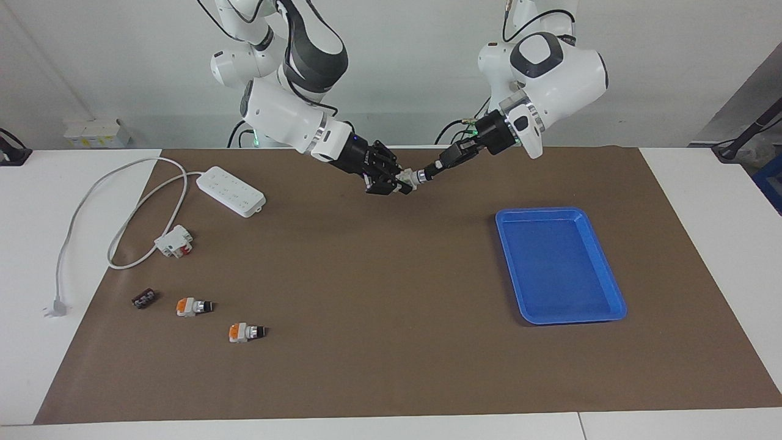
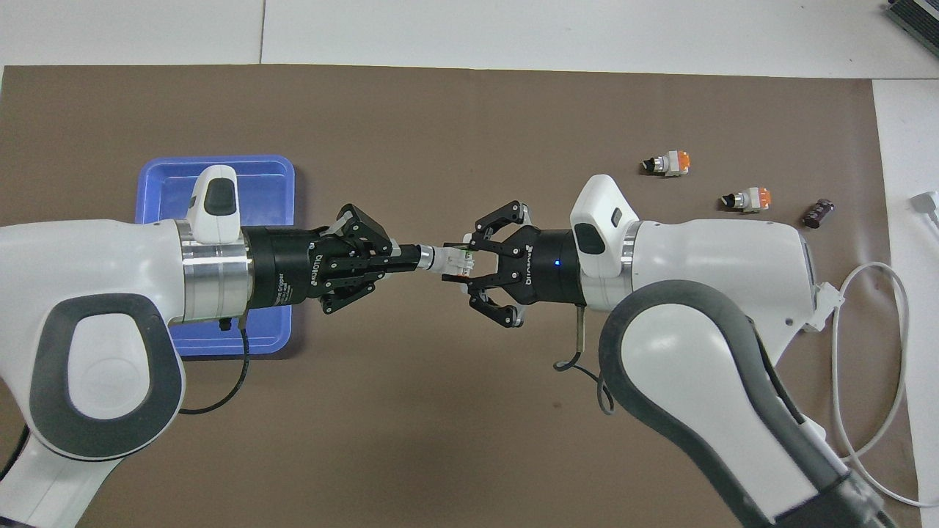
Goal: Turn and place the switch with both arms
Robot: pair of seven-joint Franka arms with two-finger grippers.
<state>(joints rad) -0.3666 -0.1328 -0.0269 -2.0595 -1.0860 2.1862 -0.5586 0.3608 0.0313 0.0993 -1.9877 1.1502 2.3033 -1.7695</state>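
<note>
Both arms meet in mid-air over the brown mat, at the robots' end of the surface. The switch (image 2: 449, 259) hangs between the two grippers, clear of the mat. The right gripper (image 2: 466, 264) grasps its pale body, jaws clenched on it; the left gripper (image 2: 402, 258) has its jaws clamped on the knob end. Judged from this, pick-up is done and the turning of the knob is under way or just finished; placing is left. The blue tray (image 1: 559, 264), toward the left arm's end, holds nothing and is the likely goal. Two orange switches (image 1: 194, 307), a small dark part (image 1: 143, 299), a white-and-red block (image 1: 175, 241) and a power strip (image 1: 231, 191) lie untouched toward the right arm's end. White lettering shows on each gripper's body, too small to read with certainty.
</note>
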